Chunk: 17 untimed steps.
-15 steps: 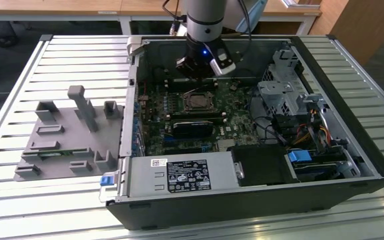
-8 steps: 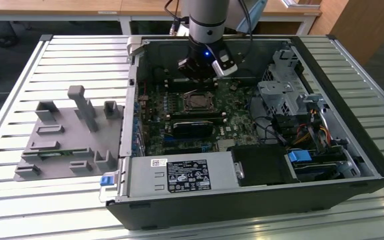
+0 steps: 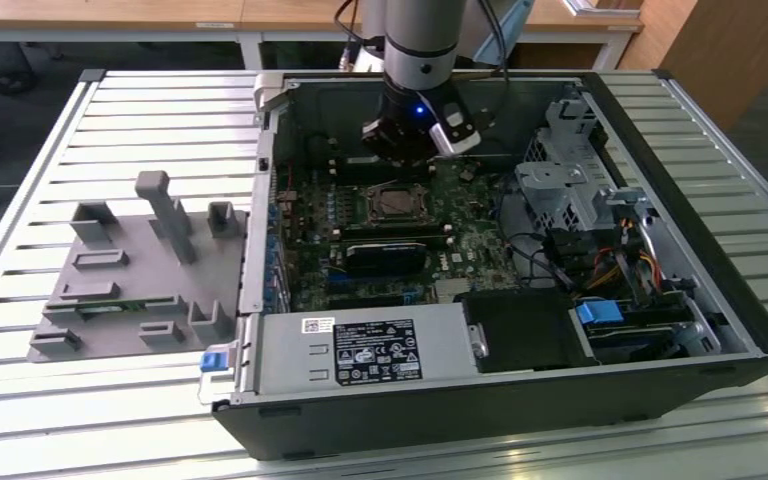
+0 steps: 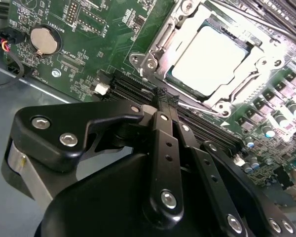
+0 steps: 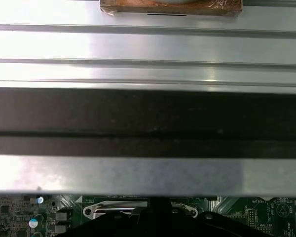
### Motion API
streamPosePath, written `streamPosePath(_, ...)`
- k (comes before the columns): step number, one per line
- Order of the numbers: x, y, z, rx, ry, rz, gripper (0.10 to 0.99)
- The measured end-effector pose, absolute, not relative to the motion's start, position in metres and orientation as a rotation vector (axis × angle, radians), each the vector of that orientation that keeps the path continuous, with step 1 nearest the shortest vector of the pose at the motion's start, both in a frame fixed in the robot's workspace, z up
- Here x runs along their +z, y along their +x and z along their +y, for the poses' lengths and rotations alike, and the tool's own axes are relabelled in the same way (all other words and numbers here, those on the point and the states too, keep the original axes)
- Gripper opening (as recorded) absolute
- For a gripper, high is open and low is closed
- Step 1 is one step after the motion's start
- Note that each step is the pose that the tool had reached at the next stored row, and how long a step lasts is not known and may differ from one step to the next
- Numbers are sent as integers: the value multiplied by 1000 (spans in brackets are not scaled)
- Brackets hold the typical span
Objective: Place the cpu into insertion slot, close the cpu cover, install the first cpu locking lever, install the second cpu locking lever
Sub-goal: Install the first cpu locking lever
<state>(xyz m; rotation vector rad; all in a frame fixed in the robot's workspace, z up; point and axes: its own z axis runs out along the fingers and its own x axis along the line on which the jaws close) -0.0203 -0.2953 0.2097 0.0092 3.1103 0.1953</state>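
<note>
In the exterior view an open computer case [image 3: 518, 330] was seen lying on a slatted metal desk [image 3: 157, 110], with the arm reaching down into it; the hand [image 3: 408, 140] hung over the green motherboard [image 3: 471, 215], just beside the insertion slot [image 3: 394, 203] on the side toward the far wall of the case. A grey plastic fixture [image 3: 144, 270] was seen on the desk, apart from the case, at the exterior view's left.

The second wrist view gave the near detail that the exterior view did not: the cpu [image 4: 212, 59], a flat square chip with a pale silvery top, was seated in the insertion slot [image 4: 259, 71], and the cpu cover [image 4: 175, 24] lay as a metal frame around it, its window leaving the top of the chip bare. The black fingers [image 4: 164, 106] of the hand [image 4: 166, 97] were pressed together with nothing between them, and their tips were close to the slot's edge, above a long black memory slot [image 4: 133, 89]. A round coin battery [image 4: 43, 40] was seen on the board, well apart from the slot.

In the first wrist view mostly the case wall [image 5: 148, 121] and the desk's slats [image 5: 148, 47] were shown, with a strip of the motherboard [image 5: 19, 212] at the edge.
</note>
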Motion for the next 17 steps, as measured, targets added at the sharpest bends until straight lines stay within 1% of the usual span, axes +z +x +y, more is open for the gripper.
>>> streamPosePath(17,200,-19,-294,192,9,3111,106)
